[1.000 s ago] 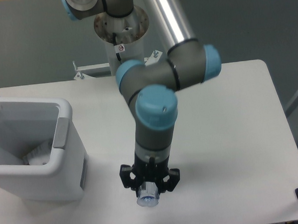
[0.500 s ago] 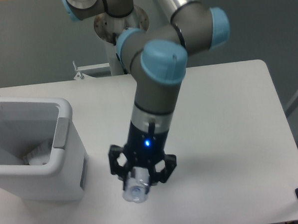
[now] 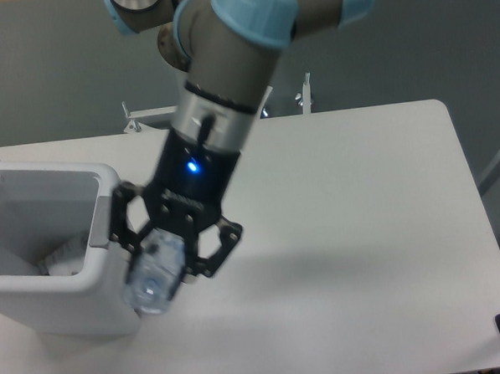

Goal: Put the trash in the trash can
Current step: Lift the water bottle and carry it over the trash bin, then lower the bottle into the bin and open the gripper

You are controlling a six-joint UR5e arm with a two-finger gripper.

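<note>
Trash sits in two places. A crumpled whitish wrapper already lies inside the white trash can at the bench's left side. The crushed clear plastic bottle is pinched between the fingers of the tool, held in the air, tilted, just beside the can's near right corner and overlapping its rim. The bottle is not yet over the opening; carrying it across and releasing it appears to be what remains.
</note>
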